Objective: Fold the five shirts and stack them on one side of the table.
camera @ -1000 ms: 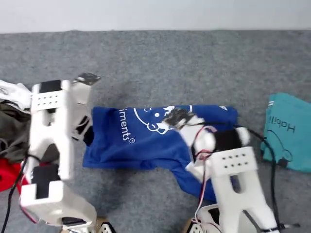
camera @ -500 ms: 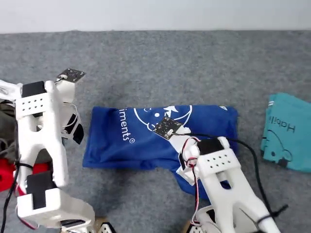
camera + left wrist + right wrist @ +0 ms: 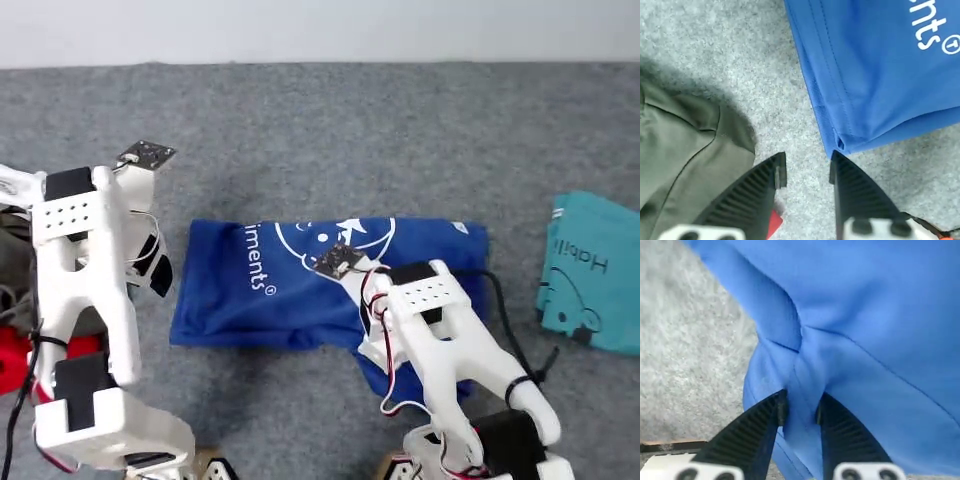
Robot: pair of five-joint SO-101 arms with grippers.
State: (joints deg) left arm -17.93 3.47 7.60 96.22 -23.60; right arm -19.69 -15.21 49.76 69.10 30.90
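A blue shirt (image 3: pixel 290 280) with white print lies partly folded in the middle of the grey table. Its near right sleeve sticks out under the right arm (image 3: pixel 430 310). In the right wrist view my right gripper (image 3: pixel 800 410) is part open around a bunched fold of the blue shirt (image 3: pixel 865 330). My left gripper (image 3: pixel 805 172) hangs open just above the carpet, beside the near left corner of the blue shirt (image 3: pixel 875 75), holding nothing. In the high view the left gripper (image 3: pixel 160 272) sits just off the shirt's left edge.
A folded teal shirt (image 3: pixel 590 270) lies at the right edge. A pile with an olive shirt (image 3: pixel 685 150), a red shirt (image 3: pixel 12 355) and a white shirt (image 3: pixel 20 190) sits at the left edge behind the left arm (image 3: pixel 85 260). Bare carpet stretches along the far side.
The left arm drew back to the left off the blue shirt, then held still. The right arm swung in over the shirt's near right part and its gripper came down on the fabric.
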